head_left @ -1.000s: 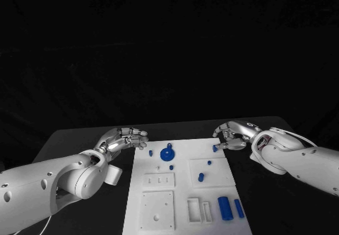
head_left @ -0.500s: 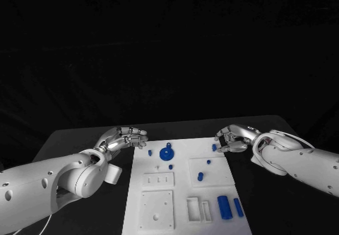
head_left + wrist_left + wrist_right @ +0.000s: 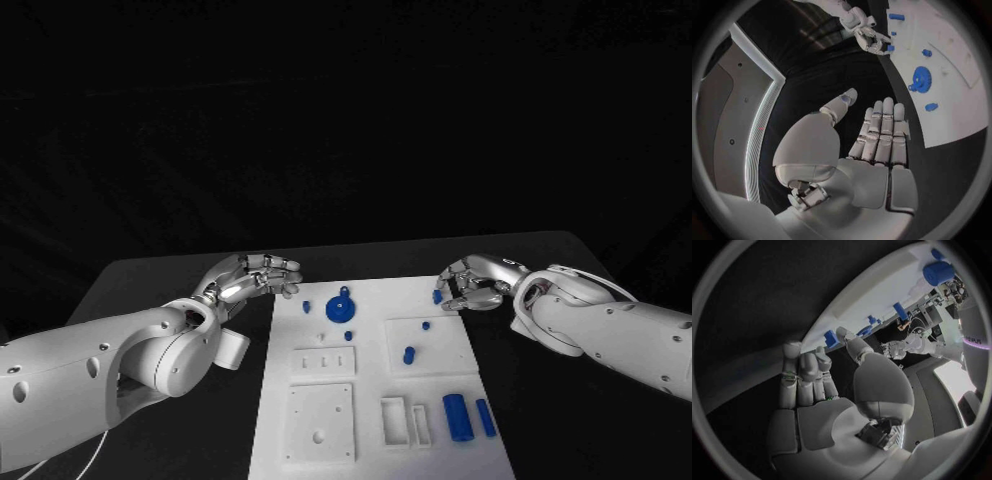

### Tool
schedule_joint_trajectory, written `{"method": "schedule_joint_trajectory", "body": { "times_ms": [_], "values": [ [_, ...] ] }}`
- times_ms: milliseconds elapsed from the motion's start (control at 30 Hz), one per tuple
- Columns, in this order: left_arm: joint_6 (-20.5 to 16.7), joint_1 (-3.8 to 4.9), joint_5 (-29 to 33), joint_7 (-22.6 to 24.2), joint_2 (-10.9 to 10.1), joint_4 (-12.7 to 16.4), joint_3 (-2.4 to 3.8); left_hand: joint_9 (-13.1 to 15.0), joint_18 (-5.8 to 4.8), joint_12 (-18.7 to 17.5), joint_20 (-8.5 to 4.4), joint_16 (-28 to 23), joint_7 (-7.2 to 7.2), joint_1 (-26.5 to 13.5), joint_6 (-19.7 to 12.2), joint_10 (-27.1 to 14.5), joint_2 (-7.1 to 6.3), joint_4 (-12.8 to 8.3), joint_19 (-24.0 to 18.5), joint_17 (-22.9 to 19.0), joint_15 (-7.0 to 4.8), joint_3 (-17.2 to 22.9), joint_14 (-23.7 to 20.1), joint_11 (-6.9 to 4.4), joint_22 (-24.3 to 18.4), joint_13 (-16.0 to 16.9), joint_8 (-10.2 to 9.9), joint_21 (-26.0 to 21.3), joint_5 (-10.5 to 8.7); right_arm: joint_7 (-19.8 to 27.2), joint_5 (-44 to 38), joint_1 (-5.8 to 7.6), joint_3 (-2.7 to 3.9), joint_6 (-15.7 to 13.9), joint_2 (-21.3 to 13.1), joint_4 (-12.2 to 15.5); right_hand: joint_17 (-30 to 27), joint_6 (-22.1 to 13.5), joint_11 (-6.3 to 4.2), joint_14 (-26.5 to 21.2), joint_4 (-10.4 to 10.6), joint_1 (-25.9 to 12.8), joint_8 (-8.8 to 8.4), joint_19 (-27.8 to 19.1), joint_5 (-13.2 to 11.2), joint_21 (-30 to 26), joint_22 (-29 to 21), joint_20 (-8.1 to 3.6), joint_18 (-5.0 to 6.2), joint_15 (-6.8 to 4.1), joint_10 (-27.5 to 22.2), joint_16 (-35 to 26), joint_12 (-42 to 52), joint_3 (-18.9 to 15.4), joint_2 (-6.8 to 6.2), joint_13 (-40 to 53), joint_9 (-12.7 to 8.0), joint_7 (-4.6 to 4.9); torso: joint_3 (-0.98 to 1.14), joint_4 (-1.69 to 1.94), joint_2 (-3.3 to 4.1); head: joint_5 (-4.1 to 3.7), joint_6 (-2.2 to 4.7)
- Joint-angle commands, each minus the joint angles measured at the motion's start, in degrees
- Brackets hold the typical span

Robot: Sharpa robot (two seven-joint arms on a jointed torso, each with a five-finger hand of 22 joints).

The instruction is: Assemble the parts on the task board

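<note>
The white task board lies in the middle of the black table. It carries a blue gear, several small blue pegs such as one, and a blue cylinder beside a blue bar. My right hand hovers at the board's far right corner. Its thumb and fingers stand apart on either side of a small blue part, and I see no grip on it. My left hand floats off the board's far left corner, fingers straight, thumb apart, holding nothing.
White recessed blocks and a slotted holder sit on the board's near half. Bare black table runs along both sides of the board. In the left wrist view the gear lies a little beyond my fingertips.
My right hand has dropped and drawn in toward the small blue part at the board's far right corner. The left hand has kept its place and pose.
</note>
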Motion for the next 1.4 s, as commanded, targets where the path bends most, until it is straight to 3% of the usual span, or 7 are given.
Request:
{"method": "schedule_joint_trajectory", "body": {
  "times_ms": [33,200,500,1033,1400],
  "values": [
    [1.10,0.03,-0.31,0.70,0.14,-0.03,0.03,-0.08,0.86,-0.23,0.16,-0.35,0.45,-0.10,-0.24,-0.28,0.28,0.00,-0.27,-0.03,0.08,0.24,-0.19,0.02,0.67,0.08,0.26,-0.21,0.29,0.78,0.39,-0.05,0.03,0.79,0.26,-0.14,0.04,0.45,0.02,-0.14,0.19,0.05,0.19,-0.16,-0.62,-0.23,0.89,0.00,2.74,0.10,-0.45,-0.37,-0.05,-0.35,0.61,-0.07,-0.07,0.59,0.02,-0.04,-0.08,-0.07,-0.07],
    [1.12,0.03,-0.31,0.67,0.14,-0.03,0.03,-0.08,0.86,-0.23,0.17,-0.36,0.46,-0.11,-0.25,-0.28,0.29,0.01,-0.27,-0.03,0.08,0.23,-0.19,0.03,0.67,0.08,0.26,-0.21,0.29,0.80,0.40,-0.07,0.03,1.30,0.83,-0.60,0.10,0.85,0.01,-0.10,0.34,0.08,0.35,-0.11,-2.22,-0.36,0.86,0.03,2.74,0.09,-0.45,-0.42,-0.02,-0.13,1.40,-0.12,-0.17,0.57,0.05,0.00,-0.08,-0.09,-0.13],
    [1.15,0.03,-0.31,0.66,0.13,-0.05,0.03,-0.09,0.86,-0.24,0.17,-0.37,0.46,-0.13,-0.26,-0.28,0.30,0.02,-0.27,-0.03,0.08,0.23,-0.19,0.03,0.68,0.08,0.26,-0.21,0.29,0.85,0.40,-0.76,0.03,1.40,1.65,-1.05,0.24,1.83,-0.13,0.02,1.19,0.66,0.60,0.05,-8.04,-0.65,0.87,0.12,2.74,-0.01,-0.42,-0.60,-0.01,3.34,2.81,-0.27,-0.60,0.39,0.12,-0.03,-0.07,0.12,-0.35],
    [1.54,0.03,-0.31,0.47,0.03,0.01,0.03,-0.09,0.85,-0.25,0.19,-0.40,0.47,-0.20,-0.28,-0.28,0.31,0.05,-0.28,-0.02,0.09,0.20,-0.19,0.03,0.68,0.08,0.27,-0.22,0.28,0.66,0.43,-0.79,0.03,1.27,1.81,-1.69,0.40,2.55,-0.21,0.10,1.93,0.41,0.83,0.22,-9.85,-0.60,1.01,0.11,2.74,-0.12,-0.37,-0.64,0.08,5.63,3.08,-0.31,-0.86,0.34,0.13,-0.08,-0.07,0.05,-0.47],
    [1.64,0.03,-0.31,0.39,-0.03,-0.07,0.03,-0.11,0.84,-0.27,0.21,-0.44,0.49,-0.42,-0.32,-0.29,0.33,0.13,-0.29,-0.01,0.11,0.12,-0.19,0.05,0.69,0.08,0.27,-0.22,0.21,0.71,2.21,-0.79,0.03,1.60,2.28,-2.19,0.47,4.13,-0.68,0.13,3.01,0.83,1.59,0.22,-12.15,-0.67,1.05,0.17,2.74,-0.55,-0.48,-0.87,0.00,9.01,3.01,-0.41,-0.84,-0.17,0.11,-0.03,-0.10,0.04,-0.54]
  ]
}}
